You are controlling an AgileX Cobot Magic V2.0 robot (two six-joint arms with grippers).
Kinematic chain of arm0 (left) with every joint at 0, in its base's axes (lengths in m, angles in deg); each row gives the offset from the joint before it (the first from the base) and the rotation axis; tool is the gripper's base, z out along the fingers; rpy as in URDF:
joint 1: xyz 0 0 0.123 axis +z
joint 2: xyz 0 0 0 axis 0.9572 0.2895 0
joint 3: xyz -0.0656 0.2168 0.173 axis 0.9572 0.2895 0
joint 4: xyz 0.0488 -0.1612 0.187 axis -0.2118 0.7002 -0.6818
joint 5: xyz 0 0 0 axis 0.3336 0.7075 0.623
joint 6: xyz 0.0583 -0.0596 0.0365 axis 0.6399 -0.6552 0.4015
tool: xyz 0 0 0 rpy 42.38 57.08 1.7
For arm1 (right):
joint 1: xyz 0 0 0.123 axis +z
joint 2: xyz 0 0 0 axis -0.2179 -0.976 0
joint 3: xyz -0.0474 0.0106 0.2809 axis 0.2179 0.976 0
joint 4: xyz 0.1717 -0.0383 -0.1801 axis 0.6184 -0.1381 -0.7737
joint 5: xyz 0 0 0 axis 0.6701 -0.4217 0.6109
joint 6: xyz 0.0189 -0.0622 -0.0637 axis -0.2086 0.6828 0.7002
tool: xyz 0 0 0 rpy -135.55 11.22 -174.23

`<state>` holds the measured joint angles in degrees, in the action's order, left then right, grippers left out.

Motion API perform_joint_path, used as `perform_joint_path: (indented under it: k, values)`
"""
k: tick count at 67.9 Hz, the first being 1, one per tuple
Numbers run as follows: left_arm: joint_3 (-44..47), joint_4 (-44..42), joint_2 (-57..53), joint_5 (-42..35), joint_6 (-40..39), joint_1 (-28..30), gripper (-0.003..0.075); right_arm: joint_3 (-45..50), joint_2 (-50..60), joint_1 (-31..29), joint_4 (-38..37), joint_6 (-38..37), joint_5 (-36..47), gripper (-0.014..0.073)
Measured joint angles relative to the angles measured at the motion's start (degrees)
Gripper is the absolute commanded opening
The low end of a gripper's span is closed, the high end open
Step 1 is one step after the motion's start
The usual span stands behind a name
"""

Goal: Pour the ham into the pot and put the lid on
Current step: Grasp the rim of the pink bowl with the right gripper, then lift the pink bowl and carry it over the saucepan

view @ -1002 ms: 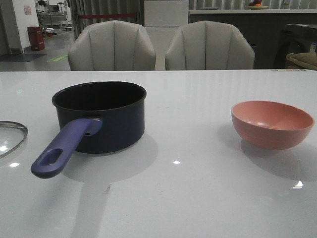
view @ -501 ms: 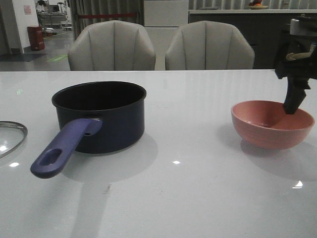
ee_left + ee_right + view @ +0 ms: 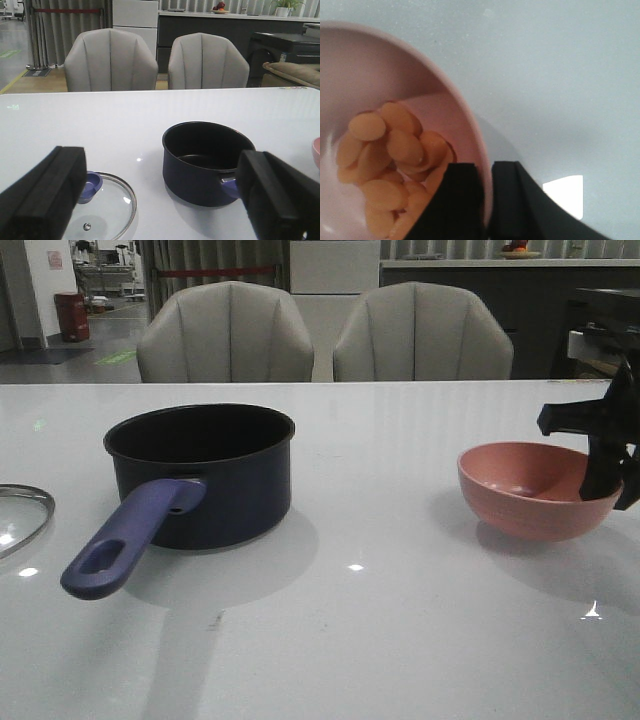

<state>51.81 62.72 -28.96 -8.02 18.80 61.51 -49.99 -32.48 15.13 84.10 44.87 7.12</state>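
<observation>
Lowered since earlier, right claw [image 3: 487, 200] clamps the pink bowl [image 3: 530, 490] rim near the counter [image 3: 400, 640] right edge (ham [image 3: 395, 165] just inside); left claw [image 3: 160, 200] apart.

Pink bowl [image 3: 530, 490] right on white glossy surface [image 3: 400, 640]. Two grey chairs [image 3: 225, 332] behind, upper centre. Red bin [image 3: 72, 316] upper left.

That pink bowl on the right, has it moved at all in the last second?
Yes. The pink bowl has slid slightly left, toward the pot, which has stayed put. The right end effector now pinches its far-right rim.
</observation>
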Motion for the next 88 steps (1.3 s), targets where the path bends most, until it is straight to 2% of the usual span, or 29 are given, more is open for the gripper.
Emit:
perform_joint_path:
  k: [14, 29, 38, 51, 60, 75, 88]
  values:
    - [0.0, 0.0, 0.0, 0.0, 0.0, 0.0, 0.0634, -2.9, 3.8, 0.0, 0.0, 2.8, -3.7, 0.0136]
    - [0.0, 0.0, 0.0, 0.0, 0.0, 0.0, 0.0634, -9.7, 6.9, 1.0, 3.8, 5.2, -9.1, 0.0136]
    - [0.0, 0.0, 0.0, 0.0, 0.0, 0.0, 0.0634, -16.0, 6.9, 6.4, 4.2, 7.7, -12.6, 0.0136]
    - [0.0, 0.0, 0.0, 0.0, 0.0, 0.0, 0.0634, -23.3, 6.0, 16.1, 4.8, 8.0, -12.4, 0.0136]
    - [0.0, 0.0, 0.0, 0.0, 0.0, 0.0, 0.0634, -31.3, 0.4, 22.1, 5.3, 6.9, -14.0, 0.0136]
    - [0.0, 0.0, 0.0, 0.0, 0.0, 0.0, 0.0634, -42.6, -9.9, 26.1, 5.1, 5.6, -15.7, 0.0136]
    - [0.0, 0.0, 0.0, 0.0, 0.0, 0.0, 0.0634, -44.5, -11.8, 27.2, 2.1, 5.5, -7.4, 0.0136]
